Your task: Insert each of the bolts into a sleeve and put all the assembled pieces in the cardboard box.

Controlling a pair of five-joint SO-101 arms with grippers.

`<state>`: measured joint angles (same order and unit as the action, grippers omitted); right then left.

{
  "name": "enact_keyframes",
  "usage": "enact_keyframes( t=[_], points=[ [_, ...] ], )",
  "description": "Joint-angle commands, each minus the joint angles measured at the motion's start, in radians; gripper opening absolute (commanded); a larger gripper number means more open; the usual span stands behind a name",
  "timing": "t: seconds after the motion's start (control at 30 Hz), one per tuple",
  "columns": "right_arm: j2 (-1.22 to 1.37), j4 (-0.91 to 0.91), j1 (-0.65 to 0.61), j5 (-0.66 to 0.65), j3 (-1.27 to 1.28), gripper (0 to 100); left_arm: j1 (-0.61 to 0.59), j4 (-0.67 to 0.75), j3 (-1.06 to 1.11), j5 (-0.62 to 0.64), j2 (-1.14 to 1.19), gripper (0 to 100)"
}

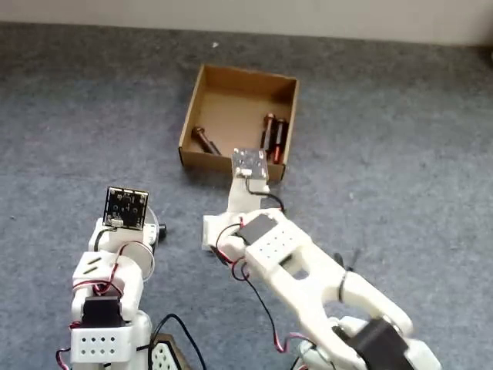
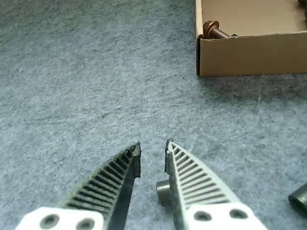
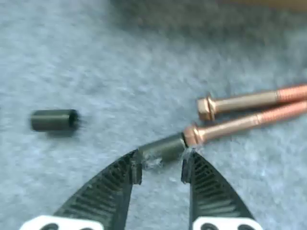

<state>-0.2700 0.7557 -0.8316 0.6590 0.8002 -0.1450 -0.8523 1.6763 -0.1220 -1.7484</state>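
Observation:
My right gripper (image 3: pixel 160 167) is open, low over the carpet, its tips on either side of a dark sleeve (image 3: pixel 162 147). That sleeve lies against the head of a copper bolt (image 3: pixel 240 123). A second bolt (image 3: pixel 242 101) lies just beyond it, and another sleeve (image 3: pixel 53 120) lies apart on the carpet. My left gripper (image 2: pixel 153 151) is open above bare carpet, with a dark sleeve (image 2: pixel 162 192) beside one finger. The cardboard box (image 1: pixel 202 159) holds one assembled piece on its left side and two assembled pieces (image 1: pixel 274 132) on its right.
In the high view the right arm (image 1: pixel 250 166) sits at the box's front wall and the left arm (image 1: pixel 127 208) stands to the box's front left. A small dark piece (image 1: pixel 162 229) lies beside the left arm. Grey carpet (image 1: pixel 400 154) spreads all around.

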Motion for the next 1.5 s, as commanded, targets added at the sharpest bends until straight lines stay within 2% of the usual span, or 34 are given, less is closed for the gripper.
enact_keyframes(
  t=[0.0,0.2,0.53,0.97,1.27,1.47],
  points=[
    [0.082,0.012,-0.012,0.031,-0.061,13.1,-0.010,0.017,0.021,-0.012,-0.012,11],
    [0.156,0.013,-0.012,0.110,-0.128,13.2,-0.010,0.017,0.021,-0.012,-0.012,11],
    [0.171,0.005,-0.071,0.114,-0.150,13.2,-0.010,0.017,0.021,-0.012,-0.012,11],
    [0.297,0.013,-0.018,0.114,-0.259,13.2,-0.010,0.017,0.021,-0.012,-0.012,11],
    [0.171,0.194,0.004,0.114,-0.329,13.2,-0.010,0.017,0.021,-0.012,-0.012,11],
    [0.117,0.225,0.001,0.140,-0.329,13.2,-0.010,0.017,0.021,-0.012,-0.012,11]
  ],
)
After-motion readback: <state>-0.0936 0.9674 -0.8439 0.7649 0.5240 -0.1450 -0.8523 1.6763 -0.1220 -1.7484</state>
